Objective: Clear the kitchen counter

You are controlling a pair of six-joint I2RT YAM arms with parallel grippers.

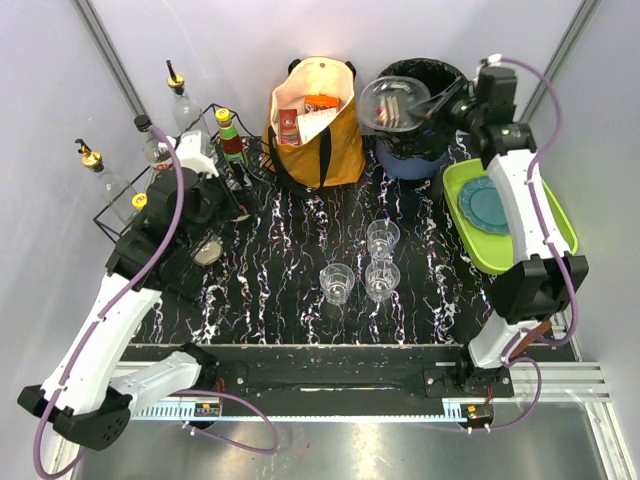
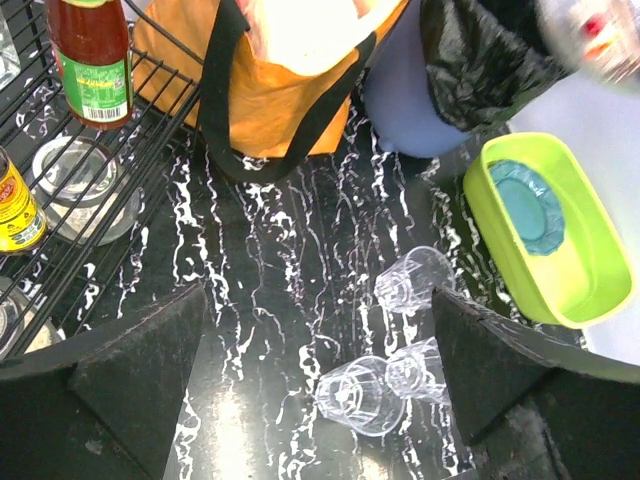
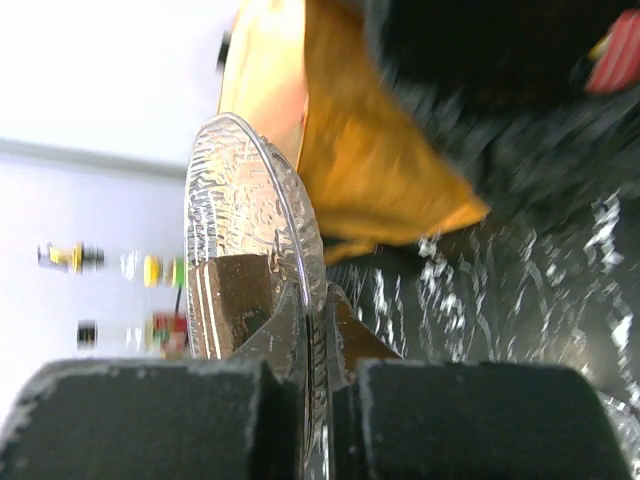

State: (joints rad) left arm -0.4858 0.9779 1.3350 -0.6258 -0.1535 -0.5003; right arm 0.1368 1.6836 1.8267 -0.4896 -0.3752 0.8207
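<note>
The kitchen counter (image 1: 280, 260) is a black slab with white veins. Three clear glasses stand on it near the middle (image 1: 383, 238) (image 1: 337, 283) (image 1: 381, 280). My left gripper (image 1: 210, 240) is open beside the wire rack (image 1: 120, 205). In the left wrist view the same glasses (image 2: 360, 395) show beyond the open left gripper (image 2: 315, 310), which has nothing between its fingers. At the back right my right gripper (image 1: 445, 105) is shut on the rim of a clear plastic bowl (image 1: 395, 103). It holds the bowl roughly level by the bin (image 1: 420, 150). The right wrist view shows this grip (image 3: 325, 310) on the bowl (image 3: 245, 200).
An orange bag (image 1: 315, 130) holding packets stands at the back centre. The rack at the left holds bottles, among them a red sauce bottle (image 2: 92, 55). A lime-green tray (image 1: 470, 245) with a teal plate (image 1: 485, 205) sits at the right. The bin is lined with a black bag.
</note>
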